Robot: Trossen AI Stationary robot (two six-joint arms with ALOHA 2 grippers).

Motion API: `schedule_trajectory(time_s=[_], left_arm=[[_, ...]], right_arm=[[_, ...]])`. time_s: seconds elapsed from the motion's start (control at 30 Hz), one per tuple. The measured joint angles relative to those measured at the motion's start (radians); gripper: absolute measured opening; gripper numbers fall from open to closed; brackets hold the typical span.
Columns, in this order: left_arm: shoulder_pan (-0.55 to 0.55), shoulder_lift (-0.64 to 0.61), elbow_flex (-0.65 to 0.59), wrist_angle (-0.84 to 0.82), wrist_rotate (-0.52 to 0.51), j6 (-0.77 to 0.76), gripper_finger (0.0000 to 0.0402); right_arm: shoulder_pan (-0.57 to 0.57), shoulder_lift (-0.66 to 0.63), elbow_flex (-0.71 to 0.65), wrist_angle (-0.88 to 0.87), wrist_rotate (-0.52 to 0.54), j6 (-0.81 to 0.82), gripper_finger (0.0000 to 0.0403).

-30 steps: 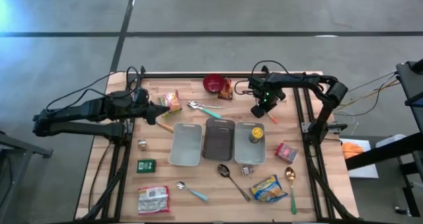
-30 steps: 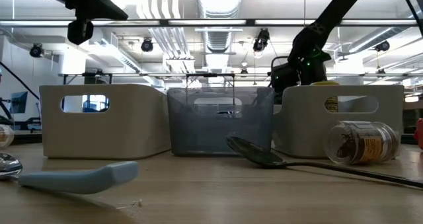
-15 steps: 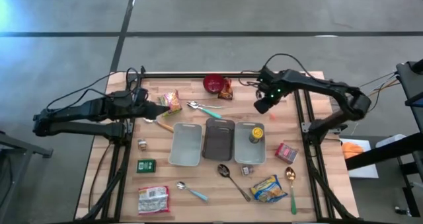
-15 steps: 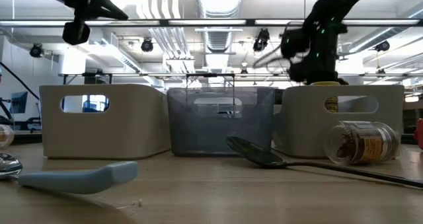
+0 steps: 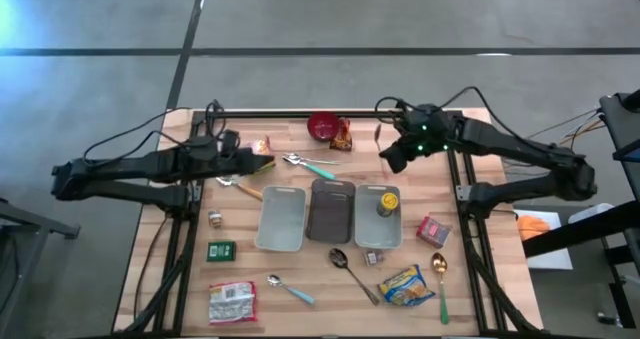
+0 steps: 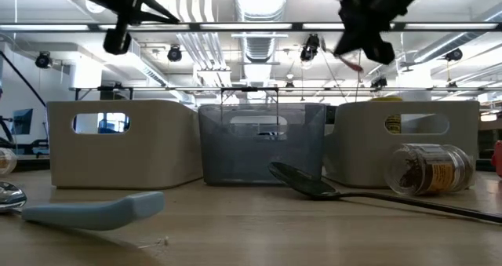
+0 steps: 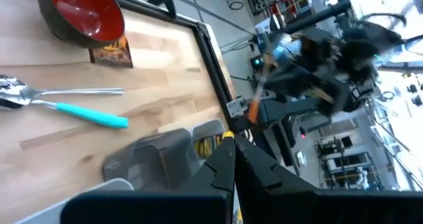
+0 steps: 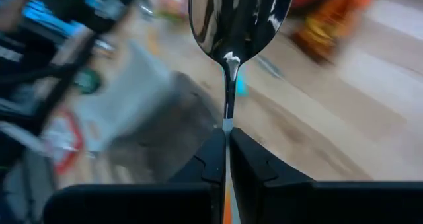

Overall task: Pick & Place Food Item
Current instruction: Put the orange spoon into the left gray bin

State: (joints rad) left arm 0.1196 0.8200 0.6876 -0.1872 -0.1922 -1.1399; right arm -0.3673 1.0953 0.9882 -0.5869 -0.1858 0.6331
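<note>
My right gripper (image 5: 393, 159) hangs above the table's far right part, beyond the bins, shut on a metal spoon (image 8: 232, 16) with an orange handle. My left gripper (image 5: 266, 162) is shut above the far left part, over a red, yellow and green noodle packet (image 5: 261, 145) lying flat. A yellow sliver (image 7: 228, 137) shows at its fingertips; whether it is held I cannot tell. An orange snack bag (image 5: 342, 134) lies by the red bowl (image 5: 321, 126). My right gripper pinches the spoon's thin stem (image 8: 229, 121) between its two fingers, where the metal meets the orange handle. The spoon lies along the fingers, its bowl (image 8: 232, 16) sticking out past the fingertips. It is lifted clear of the table.
Three bins stand mid-table: white (image 5: 282, 219), dark grey (image 5: 331, 211), and pale grey (image 5: 378, 229) holding a can (image 5: 387, 203). A teal-handled spoon (image 5: 310, 164), more spoons, a jar (image 5: 214, 217), small boxes and snack bags (image 5: 407, 284) lie around them.
My right gripper has risen well above the table with the spoon and tipped from pointing steeply down to a shallower slant. My left gripper has gone toward the table's right, over the noodle packet, and has rolled about its own axis.
</note>
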Motion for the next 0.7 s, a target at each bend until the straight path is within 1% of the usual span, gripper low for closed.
schedule_trajectory(time_s=[0.13,0.27,0.37,0.53,0.6,0.7], left_arm=[[0.001,0.045,0.000,0.019,-0.003,-0.024,0.0008],[0.001,0.080,0.000,0.056,0.004,-0.017,0.0008],[0.001,0.104,0.000,0.109,0.034,-0.016,0.0008],[0.001,0.140,0.000,0.174,0.063,-0.016,0.0010],[0.001,0.147,0.000,0.172,0.076,-0.025,0.0019],[0.001,0.153,0.000,0.171,0.086,-0.043,0.0051]], right_arm=[[0.082,0.022,0.000,0.137,0.012,0.040,0.0008],[0.141,0.069,0.000,0.232,0.028,0.057,0.0008],[0.168,0.113,0.001,0.272,0.028,0.064,0.0008],[0.196,0.201,0.027,0.277,0.024,0.068,0.0008],[0.210,0.238,0.052,0.277,0.022,0.066,0.0008],[0.227,0.292,0.105,0.277,0.002,0.047,0.0008]])
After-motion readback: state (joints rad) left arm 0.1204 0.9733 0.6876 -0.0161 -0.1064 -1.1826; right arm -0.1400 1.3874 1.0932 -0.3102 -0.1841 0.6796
